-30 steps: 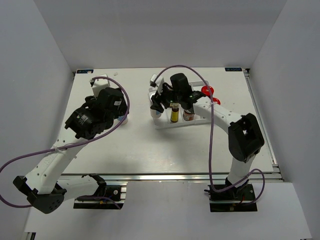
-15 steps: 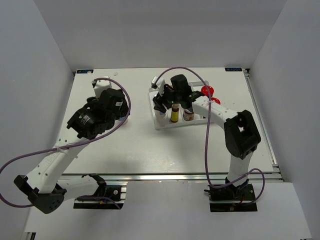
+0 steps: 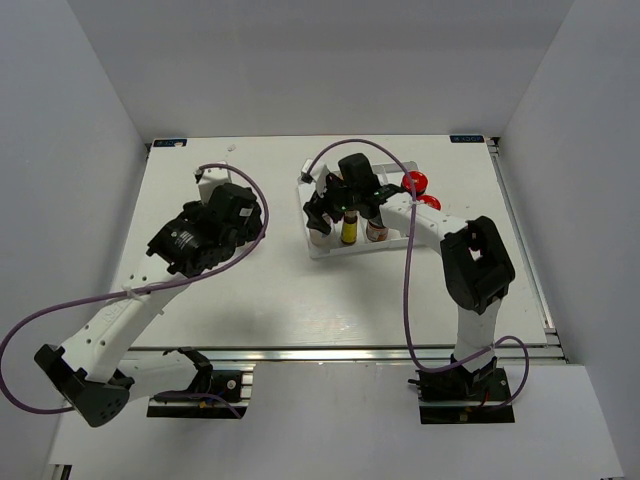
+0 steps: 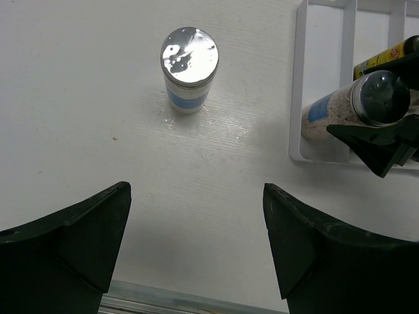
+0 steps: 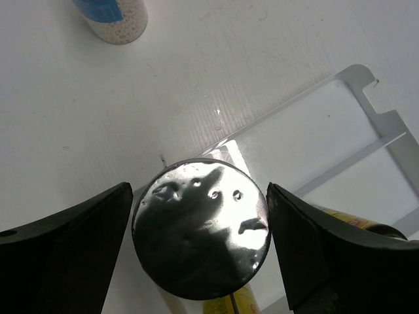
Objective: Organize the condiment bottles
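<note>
My right gripper [image 3: 320,212] is opening around a white bottle with a silver cap [image 5: 201,226]. The bottle stands upright at the left end of the white ribbed tray [image 3: 345,250], with a finger at each side of the cap. A slim amber yellow-labelled bottle [image 3: 348,230] and a short silver-lidded jar [image 3: 376,231] stand in the tray beside it. Two red-capped bottles [image 3: 415,182] stand behind. My left gripper [image 4: 196,252] is open and empty. A second white silver-capped bottle [image 4: 189,69] stands on the table ahead of it; my left arm hides this bottle in the top view.
In the left wrist view the tray's left rim [image 4: 298,98] lies right of the loose bottle. The table's near metal edge [image 4: 170,302] runs just below my left fingers. The enclosure walls stand at the left, right and back of the table.
My left gripper has moved down a little over the table. My right gripper has shifted slightly with the white bottle at the tray's left end, and its elbow has swung left.
</note>
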`<action>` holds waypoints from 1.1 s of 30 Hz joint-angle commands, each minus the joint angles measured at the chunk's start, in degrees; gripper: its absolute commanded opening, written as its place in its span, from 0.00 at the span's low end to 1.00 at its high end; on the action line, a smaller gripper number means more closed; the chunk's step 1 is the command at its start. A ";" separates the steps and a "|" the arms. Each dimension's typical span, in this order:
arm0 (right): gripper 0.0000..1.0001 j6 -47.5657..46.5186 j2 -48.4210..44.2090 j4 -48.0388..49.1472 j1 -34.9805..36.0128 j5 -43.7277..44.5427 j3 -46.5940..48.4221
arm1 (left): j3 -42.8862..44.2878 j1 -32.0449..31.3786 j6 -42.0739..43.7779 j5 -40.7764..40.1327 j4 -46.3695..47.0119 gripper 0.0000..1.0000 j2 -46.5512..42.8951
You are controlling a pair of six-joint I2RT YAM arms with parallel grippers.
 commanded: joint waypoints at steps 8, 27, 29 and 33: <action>0.89 0.28 -5.51 -2.02 -0.72 -3.49 5.81 | -3.04 3.60 2.77 4.01 5.74 0.92 2.46; 0.82 4.32 -20.71 -2.37 -8.98 -22.30 4.59 | 0.03 20.13 14.81 20.36 18.22 0.92 20.91; 0.81 5.20 -21.16 -1.85 -9.25 -23.09 3.19 | 1.44 20.66 15.43 21.93 18.84 0.92 23.98; 0.80 6.35 -22.47 -0.09 -9.60 -22.92 1.07 | 3.72 20.75 16.22 23.00 19.63 0.92 27.42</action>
